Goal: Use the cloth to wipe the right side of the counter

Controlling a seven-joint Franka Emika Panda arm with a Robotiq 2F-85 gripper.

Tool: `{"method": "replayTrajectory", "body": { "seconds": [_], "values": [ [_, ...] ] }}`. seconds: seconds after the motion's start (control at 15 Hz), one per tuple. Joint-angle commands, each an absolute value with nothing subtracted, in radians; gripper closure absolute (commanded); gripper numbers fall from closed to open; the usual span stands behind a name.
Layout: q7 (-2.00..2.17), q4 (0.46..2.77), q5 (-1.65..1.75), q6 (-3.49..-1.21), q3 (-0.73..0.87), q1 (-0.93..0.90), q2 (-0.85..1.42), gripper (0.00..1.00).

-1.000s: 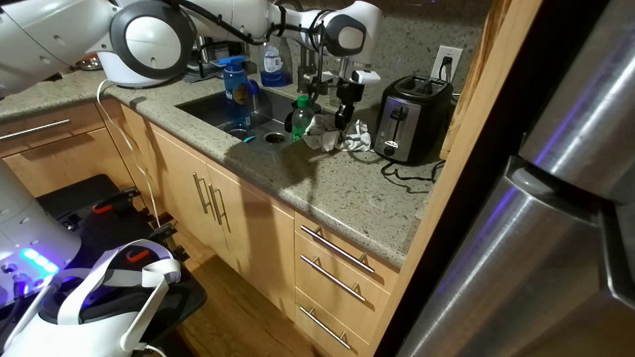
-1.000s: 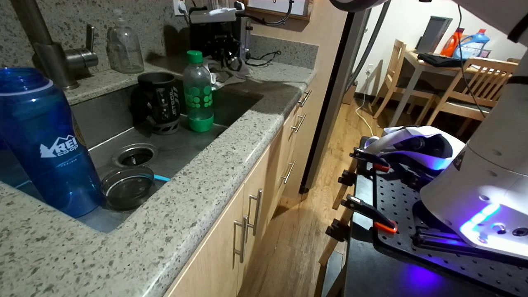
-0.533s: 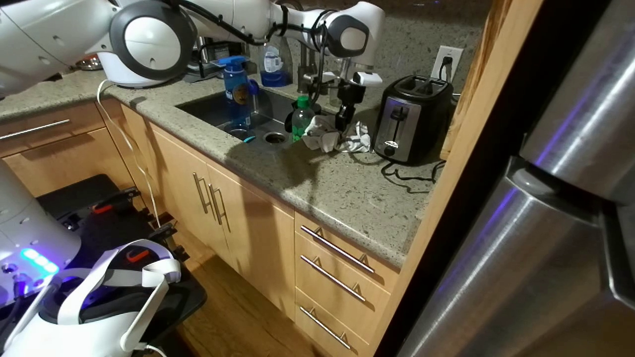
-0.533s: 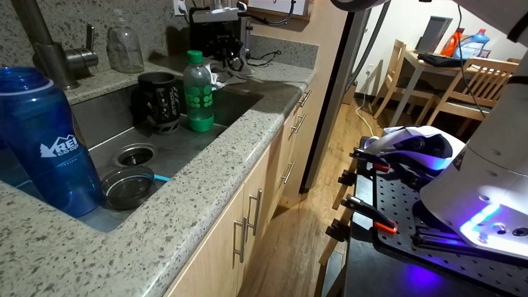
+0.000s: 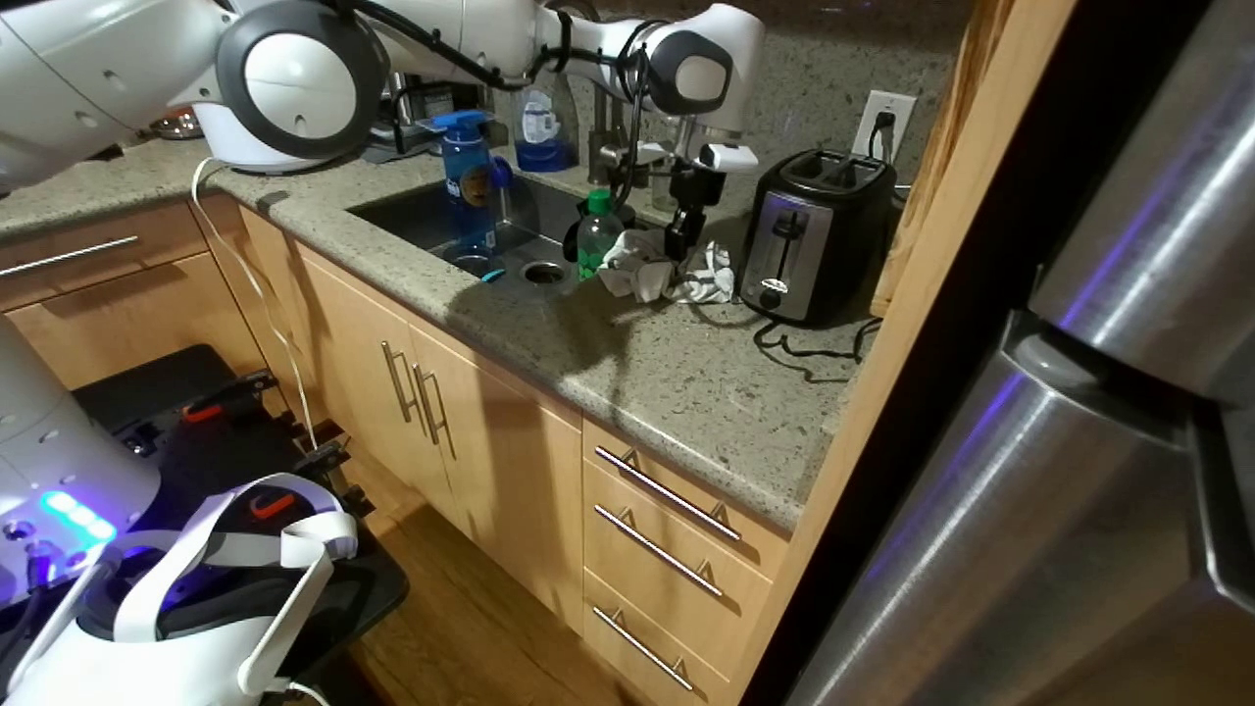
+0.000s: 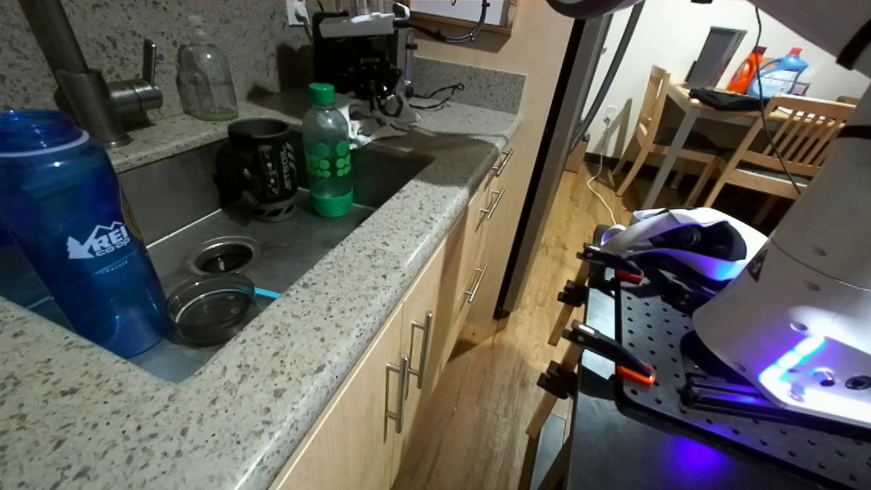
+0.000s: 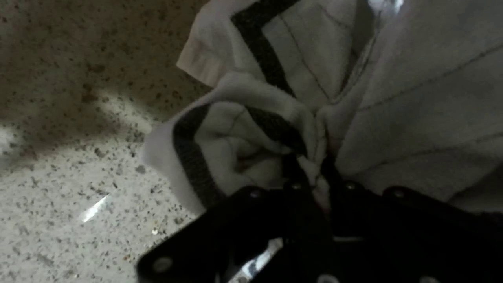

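The cloth, white-grey with dark stripes, lies crumpled on the speckled counter [image 5: 686, 363] between the sink and the toaster. It shows in both exterior views [image 5: 642, 277] [image 6: 388, 124] and fills much of the wrist view [image 7: 412, 90]. My gripper [image 5: 677, 250] points down into the cloth. In the wrist view, the fingers [image 7: 312, 173] are closed with a bunched fold pinched between them. The loose cloth spreads to both sides and appears to rest on the counter. In an exterior view the gripper [image 6: 386, 102] is dark and its tips are partly hidden.
A black and silver toaster [image 5: 814, 235] stands close beside the cloth, with its cord [image 5: 804, 358] on the counter. A green-capped bottle [image 6: 328, 156], a black cup [image 6: 262, 170] and a blue bottle [image 6: 88, 238] stand in the sink [image 6: 306, 245]. A wooden panel [image 5: 912, 343] borders the counter.
My gripper has shifted slightly toward the toaster in an exterior view. The cloth has moved slightly with it. The grip looks the same.
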State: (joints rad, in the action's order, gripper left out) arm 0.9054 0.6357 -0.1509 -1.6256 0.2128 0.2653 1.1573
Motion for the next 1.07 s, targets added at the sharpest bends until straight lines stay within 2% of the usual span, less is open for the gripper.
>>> {"method": "replayTrajectory", "body": {
  "seconds": [0.0, 1.0],
  "values": [
    [0.93, 0.707, -0.129, -1.707, 0.248, 0.28, 1.178, 0.97],
    [0.959, 0.757, -0.121, -1.753, 0.308, 0.31, 1.162, 0.97]
  ]
}}
